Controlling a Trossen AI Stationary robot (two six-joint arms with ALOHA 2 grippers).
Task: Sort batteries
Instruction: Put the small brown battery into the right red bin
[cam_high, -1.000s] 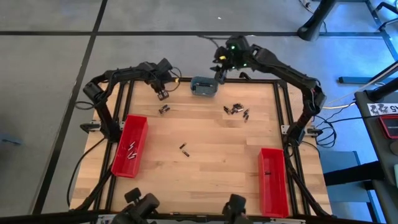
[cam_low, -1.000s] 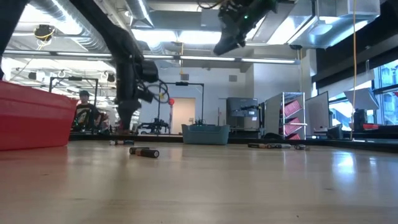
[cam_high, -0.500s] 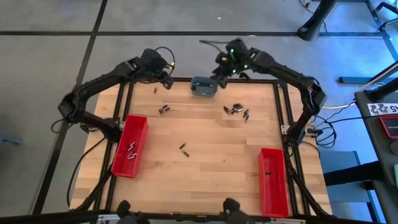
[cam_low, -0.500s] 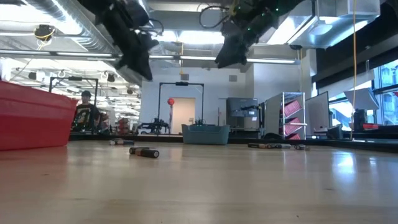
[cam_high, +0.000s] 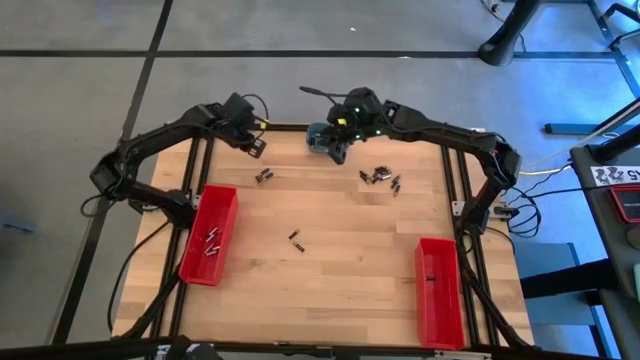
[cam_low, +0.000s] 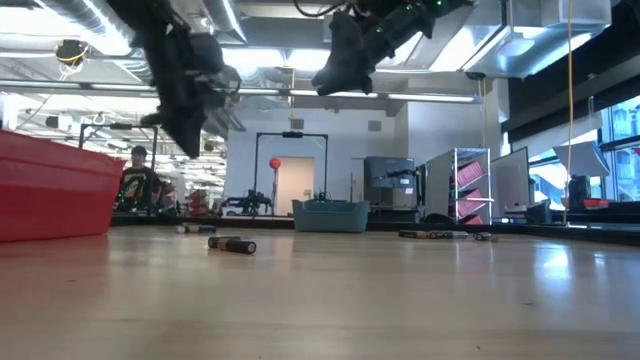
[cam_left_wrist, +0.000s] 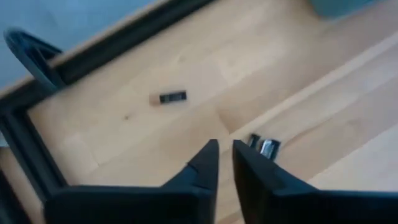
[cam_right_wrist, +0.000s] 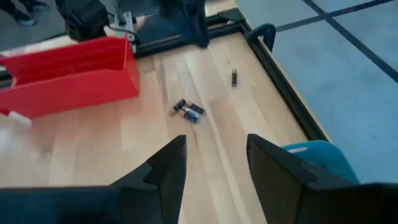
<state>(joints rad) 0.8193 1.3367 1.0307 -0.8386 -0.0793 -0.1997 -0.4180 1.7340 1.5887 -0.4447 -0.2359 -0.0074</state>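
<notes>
The batteries lie on the wooden table: a cluster (cam_high: 378, 178) at the far right, a pair (cam_high: 264, 175) at the far left, and two (cam_high: 296, 240) in the middle. A few lie in the left red bin (cam_high: 212, 243). The left wrist view shows the pair (cam_left_wrist: 264, 145) and a lone battery (cam_left_wrist: 172, 97) by the far left frame. My left gripper (cam_high: 255, 147) hangs above that corner, empty, its fingers (cam_left_wrist: 208, 158) nearly closed. My right gripper (cam_high: 337, 152) is open and empty, raised at the near side of the grey-blue dish (cam_high: 320, 136).
A second red bin (cam_high: 437, 290) stands at the near right with one small dark thing in it. A black frame (cam_high: 300, 128) runs along the table's edges. The low view shows both grippers well above the table, the left one (cam_low: 185, 135) and the right one (cam_low: 335, 70).
My left gripper has risen from just above the table at the far left, then shifted slightly toward the left edge and come down a little. A lone battery shows where it was. My right gripper has gone from behind the dish toward the table's left and near side, across the dish.
</notes>
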